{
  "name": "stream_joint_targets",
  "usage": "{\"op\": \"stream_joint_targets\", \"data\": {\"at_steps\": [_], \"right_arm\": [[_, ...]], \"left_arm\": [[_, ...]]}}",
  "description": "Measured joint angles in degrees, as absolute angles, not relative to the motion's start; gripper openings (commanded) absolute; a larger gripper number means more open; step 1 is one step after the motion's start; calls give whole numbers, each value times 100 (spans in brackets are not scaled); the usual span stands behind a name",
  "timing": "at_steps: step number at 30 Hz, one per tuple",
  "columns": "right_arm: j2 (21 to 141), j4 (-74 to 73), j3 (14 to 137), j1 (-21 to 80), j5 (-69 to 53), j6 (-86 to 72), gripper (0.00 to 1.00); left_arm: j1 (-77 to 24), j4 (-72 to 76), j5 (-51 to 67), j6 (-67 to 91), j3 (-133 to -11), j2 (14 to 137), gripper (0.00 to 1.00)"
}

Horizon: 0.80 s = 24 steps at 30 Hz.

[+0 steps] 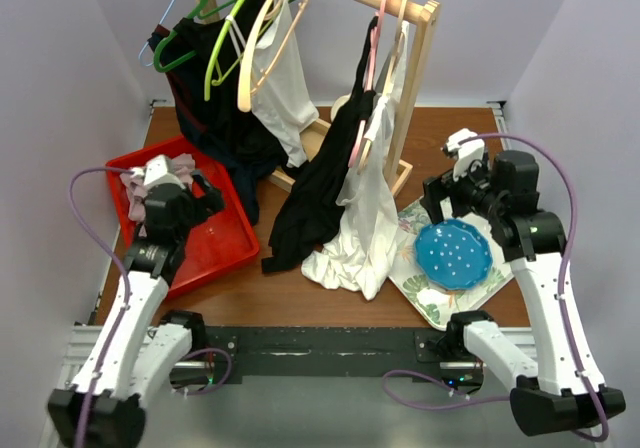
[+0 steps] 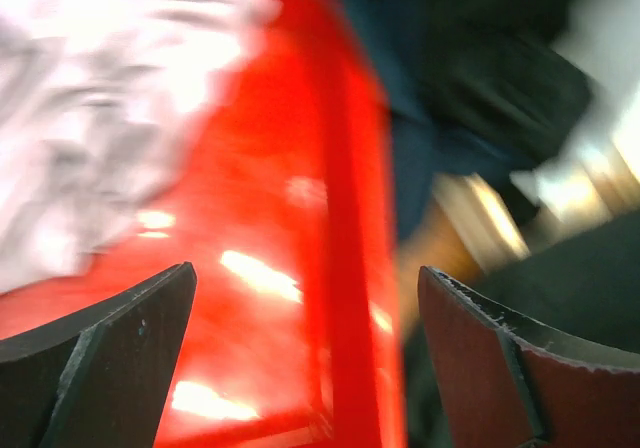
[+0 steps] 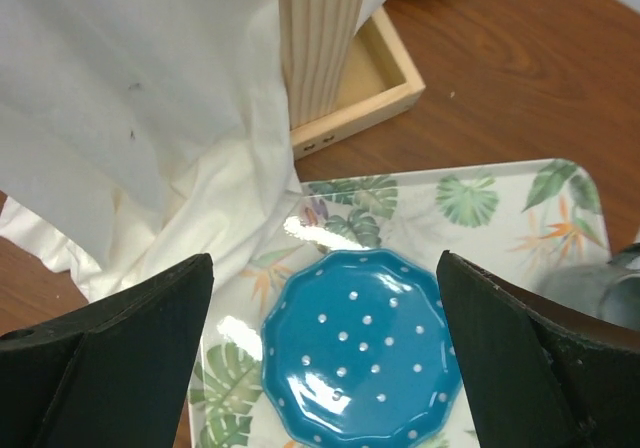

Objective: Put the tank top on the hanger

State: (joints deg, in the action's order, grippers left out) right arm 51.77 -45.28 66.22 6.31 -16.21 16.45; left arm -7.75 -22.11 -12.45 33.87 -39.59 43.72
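The tank top lies crumpled in the far left corner of the red tray on the worktop, nothing holding it. In my left wrist view it fills the upper left as pale pinkish folds. That picture is blurred, so I cannot tell where a strap or the neckline sits.

My left tool is spread wide and empty. It hangs over the tray's bare red floor just beside the fabric, which lies off to the side of the left finger, not between the two.

I judge this to be the reach for the first pick: the garment is not yet lifted. The next move calls for shifting the left tool across onto the heap, lowering it, and pinching a top fold, ideally near a strap.

The hanger hangs on the wooden rack at the back, well apart from the tray. My right tool is also spread and empty, over the blue dotted plate.
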Motion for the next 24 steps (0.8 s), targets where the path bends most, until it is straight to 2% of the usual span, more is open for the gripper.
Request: {"op": "stream_joint_targets", "data": {"at_steps": [4,10,14,16,17,19,20,21,24], "right_arm": [[4821,-4095,5872,545,-1876,1516,99],[4488,-3603,5319,285,-2213,1391,99],[4431,-3489,5188,244,-2370,1356,99],[4414,-3450,5166,244,-2412,1345,99],[4410,-3426,5164,244,-2429,1334,99],[4410,-3389,5164,235,-2499,1315,99],[4410,-3378,5164,228,-2512,1310,99],[4405,-3376,5164,224,-2515,1308,98],[4375,-3385,5172,217,-2534,1306,98]], "left_arm": [[388,-1754,-1111,3583,-3870,5212,93],[893,-1363,-1120,3336,-4598,7301,86],[1179,-1297,-1278,3065,-5216,8416,75],[1216,-1306,-1347,2954,-5443,8827,65],[1227,-1310,-1365,2912,-5535,9028,53],[1236,-1306,-1369,2832,-5618,9351,35],[1243,-1356,-1350,2773,-5614,9452,11],[1251,-1424,-1315,2738,-5610,9500,1],[1295,-1518,-1166,2606,-5601,9411,0]]}}
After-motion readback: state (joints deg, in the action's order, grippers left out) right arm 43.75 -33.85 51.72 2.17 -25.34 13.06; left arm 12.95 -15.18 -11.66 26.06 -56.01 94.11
